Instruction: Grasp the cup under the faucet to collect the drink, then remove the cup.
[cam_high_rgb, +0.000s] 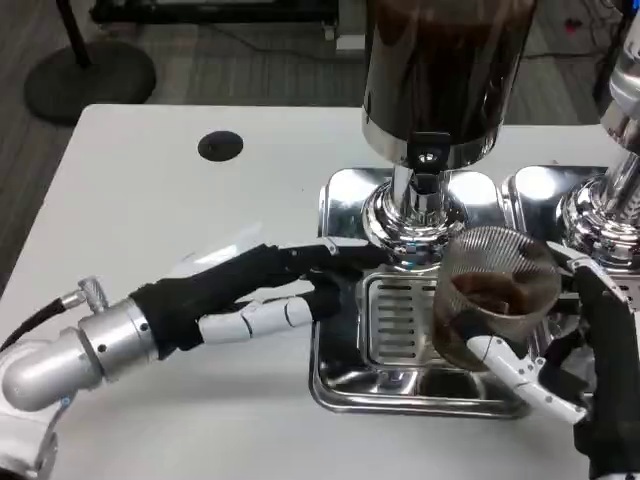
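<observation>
A clear ribbed cup (495, 295) with dark drink in its bottom hangs tilted over the right side of the steel drip tray (345, 385). My right hand (590, 380) grips it from the right and below, white fingers wrapped on its lower wall. The cup sits to the right of and lower than the faucet (428, 172) of the dark drink dispenser (440, 60). My left hand (250, 295) lies stretched out to the left of the tray, fingers apart and holding nothing, its fingertips (330, 258) reaching the dispenser's chrome base.
A second chrome dispenser base (605, 210) stands on its own tray at the far right, close behind my right hand. A black round grommet (220, 146) sits in the white table (150, 210) at the back left. The table's left edge runs diagonally.
</observation>
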